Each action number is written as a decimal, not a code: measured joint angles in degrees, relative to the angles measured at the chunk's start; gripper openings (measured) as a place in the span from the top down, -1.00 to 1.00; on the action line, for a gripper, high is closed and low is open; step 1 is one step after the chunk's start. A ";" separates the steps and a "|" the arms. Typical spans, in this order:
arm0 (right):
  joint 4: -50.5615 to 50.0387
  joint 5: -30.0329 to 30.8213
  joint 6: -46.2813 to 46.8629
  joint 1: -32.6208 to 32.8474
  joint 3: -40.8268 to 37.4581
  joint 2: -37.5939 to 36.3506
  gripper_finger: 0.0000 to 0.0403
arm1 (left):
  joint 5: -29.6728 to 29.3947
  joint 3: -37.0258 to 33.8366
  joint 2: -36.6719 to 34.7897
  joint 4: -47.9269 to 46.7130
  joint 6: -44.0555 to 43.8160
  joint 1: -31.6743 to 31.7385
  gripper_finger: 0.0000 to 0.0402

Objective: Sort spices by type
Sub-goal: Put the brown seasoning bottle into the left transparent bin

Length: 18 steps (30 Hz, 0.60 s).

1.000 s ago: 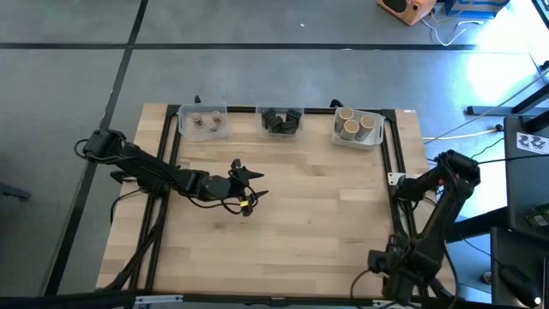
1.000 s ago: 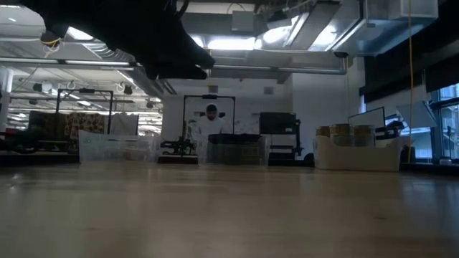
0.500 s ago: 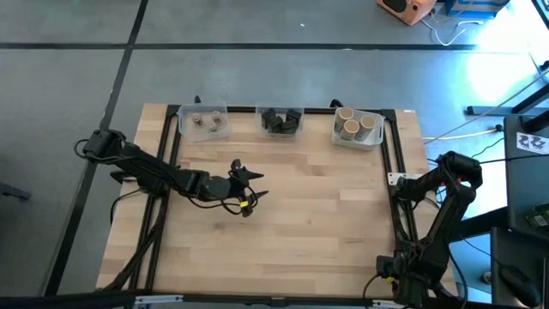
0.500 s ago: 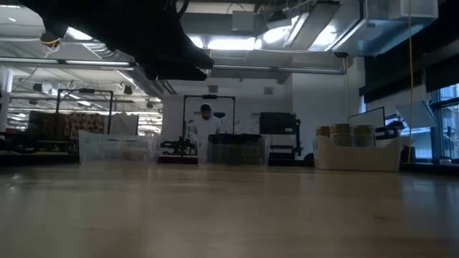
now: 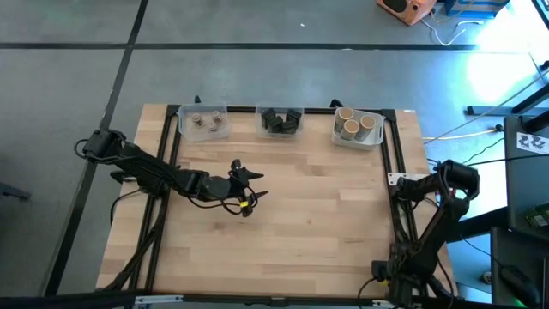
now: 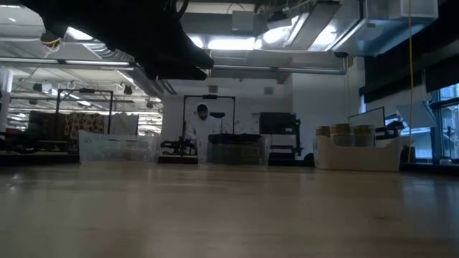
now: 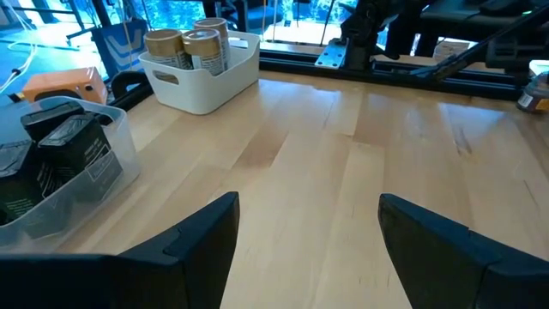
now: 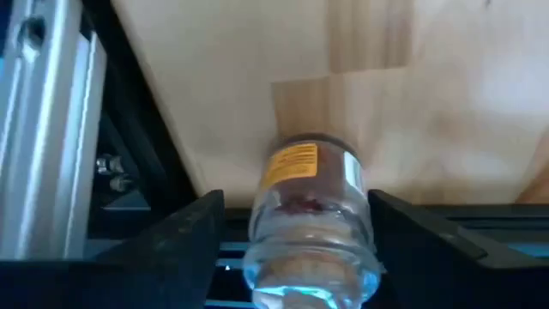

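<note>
My right pincer (image 8: 292, 249), fingers apart around a jar (image 8: 310, 219), must close squarely before lifting; left pincer (image 7: 304, 232) waits apart.

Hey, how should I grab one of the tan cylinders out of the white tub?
Judging by its pose, come straight down from above and pinch the cylinder across its upper sides, just under the top. It stands upright, the tub wall hides its lower half, and the neighbours stand close, so a side approach looks blocked.
</note>
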 joint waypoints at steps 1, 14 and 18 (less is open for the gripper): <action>0.29 -0.28 -0.01 0.02 0.09 0.31 -0.39 | 0.00 0.00 0.00 0.00 0.00 0.00 -0.31; 0.20 -0.09 0.79 -4.94 0.23 0.84 0.06 | 0.00 0.00 0.00 0.02 -0.42 0.00 -0.31; -0.38 3.05 -3.53 -10.47 0.31 -0.03 0.06 | 0.00 0.00 0.00 -0.93 -0.80 0.00 -0.31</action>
